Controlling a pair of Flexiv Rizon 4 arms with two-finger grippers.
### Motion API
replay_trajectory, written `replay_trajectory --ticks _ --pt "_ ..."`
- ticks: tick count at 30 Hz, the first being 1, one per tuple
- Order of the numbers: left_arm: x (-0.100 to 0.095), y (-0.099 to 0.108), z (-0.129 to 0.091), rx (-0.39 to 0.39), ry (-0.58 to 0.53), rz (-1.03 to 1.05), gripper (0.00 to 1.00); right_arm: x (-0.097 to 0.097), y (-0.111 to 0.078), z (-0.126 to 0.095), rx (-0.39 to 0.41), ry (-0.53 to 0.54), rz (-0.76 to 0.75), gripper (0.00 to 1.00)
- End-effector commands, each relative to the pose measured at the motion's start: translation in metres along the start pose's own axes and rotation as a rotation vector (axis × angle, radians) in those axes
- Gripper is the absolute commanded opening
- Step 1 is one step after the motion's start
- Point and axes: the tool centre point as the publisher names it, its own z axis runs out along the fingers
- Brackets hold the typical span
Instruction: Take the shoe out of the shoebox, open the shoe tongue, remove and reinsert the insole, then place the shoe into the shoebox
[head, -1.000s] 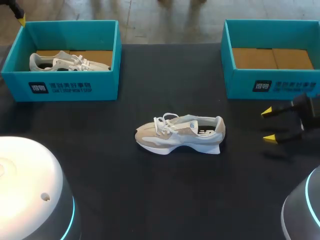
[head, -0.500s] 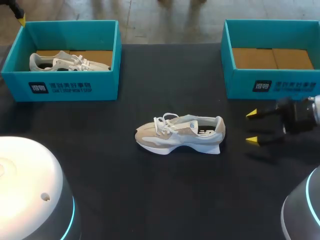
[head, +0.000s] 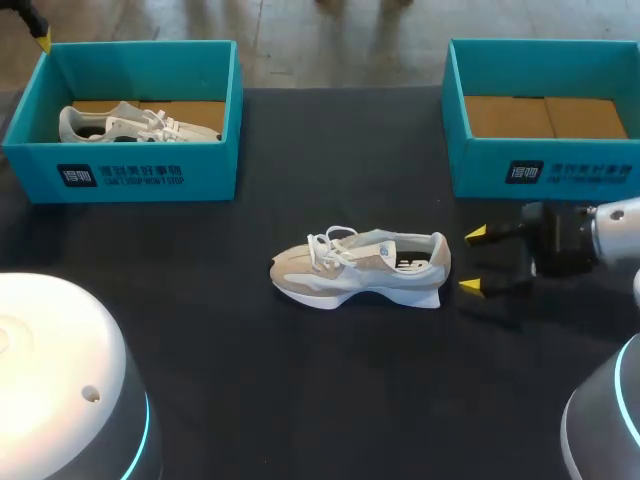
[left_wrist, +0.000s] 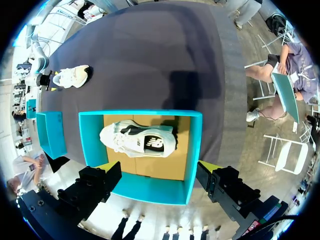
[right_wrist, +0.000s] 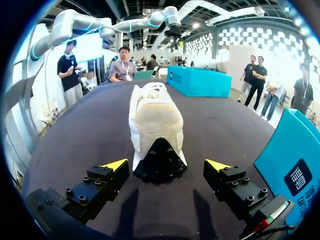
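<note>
A beige and white shoe (head: 360, 270) lies on its sole in the middle of the black table, toe to the left. My right gripper (head: 472, 260) is open just behind its heel, tilted down toward the table. In the right wrist view the heel (right_wrist: 152, 120) stands straight ahead of the open fingers (right_wrist: 167, 165), apart from both. A second shoe (head: 135, 124) lies in the left teal shoebox (head: 130, 175). My left gripper (left_wrist: 159, 167) hangs open high above that box (left_wrist: 150, 187) and its shoe (left_wrist: 137, 140), holding nothing.
An empty teal shoebox (head: 560, 170) with a cardboard floor stands at the back right, close behind my right arm. One yellow fingertip (head: 43, 40) of the left gripper shows at the far left corner. Open black tabletop lies in front of the shoe.
My right gripper has slid left across the table toward the shoe's heel, staying open. The left arm, the shoes and the boxes have not moved.
</note>
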Motion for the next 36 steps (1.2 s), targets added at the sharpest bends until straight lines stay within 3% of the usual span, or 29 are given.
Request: replay_trajectory --ticks 1,8,36 --pt "0.000 -0.001 0.000 -0.002 0.001 0.001 1.00 0.001 0.002 0.008 0.006 -0.006 0.004 1.00" --pt "0.000 -0.001 0.000 -0.002 0.001 0.001 1.00 0.009 0.002 0.017 0.000 -0.009 0.025 1.00" --pt "0.000 -0.001 0.000 -0.002 0.001 0.001 1.00 0.008 0.006 0.042 -0.014 -0.011 0.057 1.00"
